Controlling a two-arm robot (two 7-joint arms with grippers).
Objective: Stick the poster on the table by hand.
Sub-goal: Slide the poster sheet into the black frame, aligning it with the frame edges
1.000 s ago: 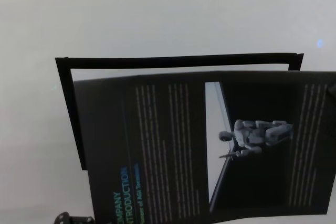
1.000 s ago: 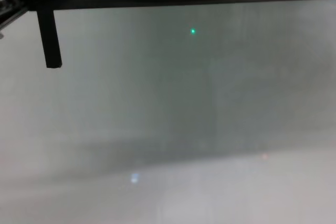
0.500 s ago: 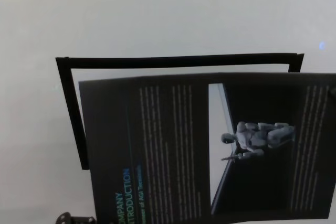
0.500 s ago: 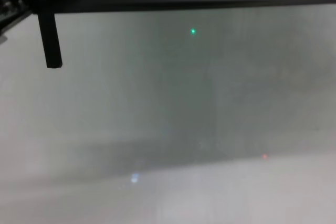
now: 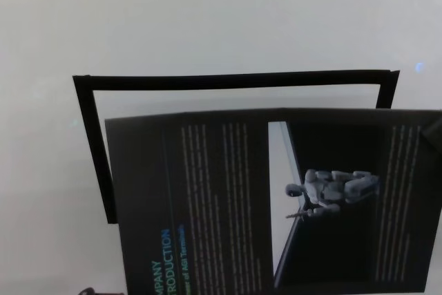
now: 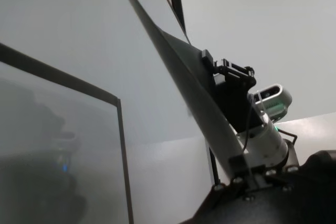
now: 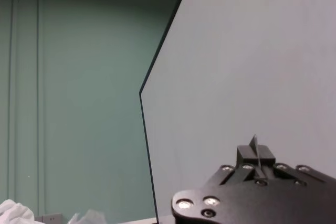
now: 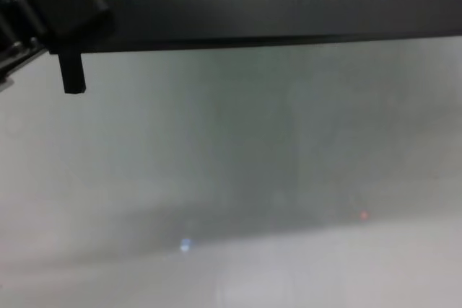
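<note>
Black glossy poster (image 5: 228, 198): with its green heading and white text columns, it hangs tilted above the table, with the near edge raised. You cannot tell whether the far edge touches down.
Placement: it covers the near part of the black rectangular outline (image 5: 228, 81) marked on the table, but sits offset to the right of it.
Left gripper (image 8: 66, 18): your left claw is clamped on the poster's near left corner.
Right gripper (image 7: 255, 157): your right claw is pinched on the poster's right edge.
Pale grey-white table (image 5: 207, 18): bare surface shows far of the poster and to its left.
Progress: you have the sheet carried over the spot, by my reading. Squaring it to the outline, lowering, pressing flat and letting go are left.
</note>
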